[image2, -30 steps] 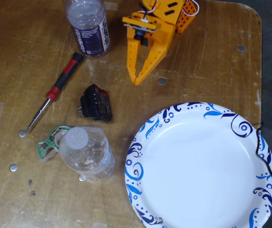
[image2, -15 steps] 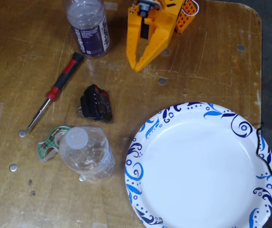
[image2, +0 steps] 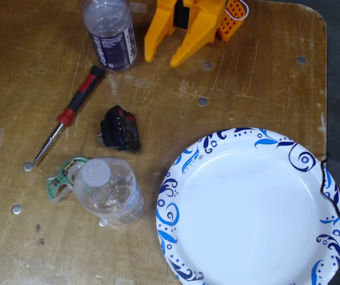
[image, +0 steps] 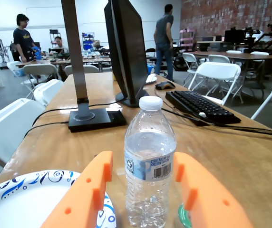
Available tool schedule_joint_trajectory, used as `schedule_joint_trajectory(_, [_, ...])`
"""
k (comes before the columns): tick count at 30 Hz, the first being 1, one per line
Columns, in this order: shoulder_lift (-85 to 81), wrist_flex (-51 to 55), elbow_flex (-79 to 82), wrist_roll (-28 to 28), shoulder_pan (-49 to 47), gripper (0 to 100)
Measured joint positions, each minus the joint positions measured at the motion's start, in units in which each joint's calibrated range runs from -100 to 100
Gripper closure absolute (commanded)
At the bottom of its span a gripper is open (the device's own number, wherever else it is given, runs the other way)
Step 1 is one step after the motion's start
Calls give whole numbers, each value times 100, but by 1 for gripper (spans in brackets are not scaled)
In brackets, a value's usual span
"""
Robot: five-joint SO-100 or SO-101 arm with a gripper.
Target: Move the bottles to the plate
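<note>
Fixed view, wooden table point(image2: 247, 77) seen from above. Orange gripper point(image2: 161, 61) at the top edge, fingers spread apart, nothing between them; half a second earlier nearly closed and lower in the view, a full second earlier closed to a point and lower again. Fingertips now in the air just right of the vitaminwater bottle point(image2: 109, 32), not touching it. Vitaminwater bottle upright at top left, dark purple label facing the camera, unmoved across all three moments. Small crinkly bottle point(image2: 107, 190) upright at lower left, whitish cap toward the camera, just left of the plate point(image2: 250, 208) and apart from its rim; likewise unmoved. Plate at lower right, white centre bare, blue swirls and dots around the rim. Neither bottle on the plate. Red-and-black screwdriver point(image2: 69, 113), small black device point(image2: 120, 128) and green tape dispenser point(image2: 63, 177) lying between the two bottles, the dispenser close to the crinkly bottle's left side; positions unchanged.

Wrist view, looking level across the table. Crinkly bottle point(image: 150, 166) centred between the two orange fingers point(image: 91, 194), well ahead of the open claw point(image: 143, 168), barcode label toward the lens. Plate rim point(image: 41, 183) at lower left. Monitor point(image: 126, 52) and keyboard point(image: 200, 107) on a long table behind
</note>
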Motion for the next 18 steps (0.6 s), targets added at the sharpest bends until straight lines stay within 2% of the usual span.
schedule_joint_trajectory(5, [554, 468, -710, 0, -9, 71])
schedule_joint_trajectory(18, [2878, 366, -2167, 0, -273, 70])
